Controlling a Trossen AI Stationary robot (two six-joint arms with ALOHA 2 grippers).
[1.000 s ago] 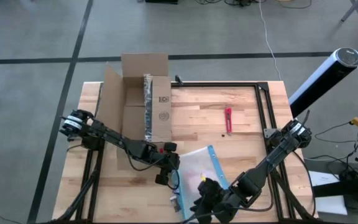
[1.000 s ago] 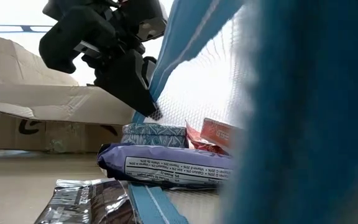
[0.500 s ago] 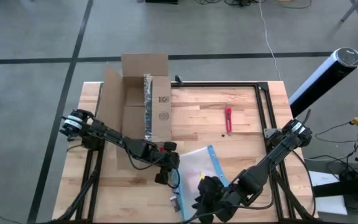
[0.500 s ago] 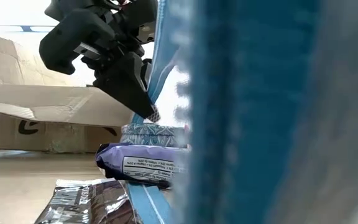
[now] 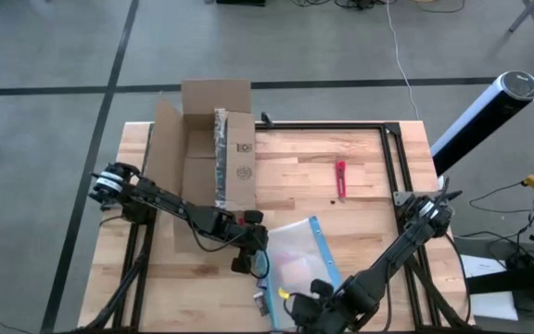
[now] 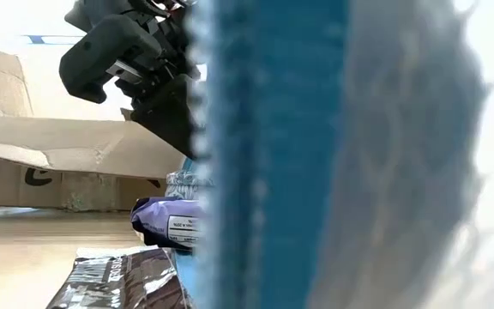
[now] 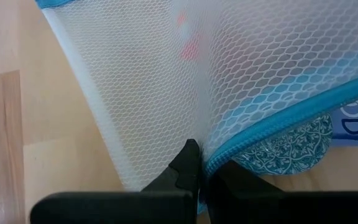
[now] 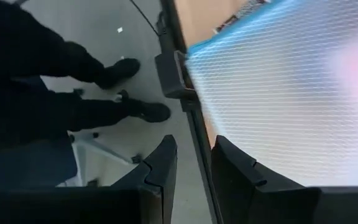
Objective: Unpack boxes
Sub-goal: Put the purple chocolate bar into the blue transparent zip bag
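The left pincer (image 5: 253,263) is clamped on the blue-zippered edge of the mesh pouch (image 5: 297,260), its fingers (image 7: 188,165) pressed together on the fabric. The right pincer (image 5: 306,301) sits at the pouch's near end with fingers slightly apart. The box (image 5: 213,153) stands open on the tabletop (image 5: 360,162), beyond the left pincer.

You have a grey concrete floor (image 5: 44,56) around the wooden table (image 5: 369,176), crossed by dark tape lines (image 5: 109,79). Cables (image 5: 392,37) trail across it behind the table. Beside the table's near edge a person's dark trousers and shoes (image 8: 135,109) stand by a white chair base (image 8: 101,149).
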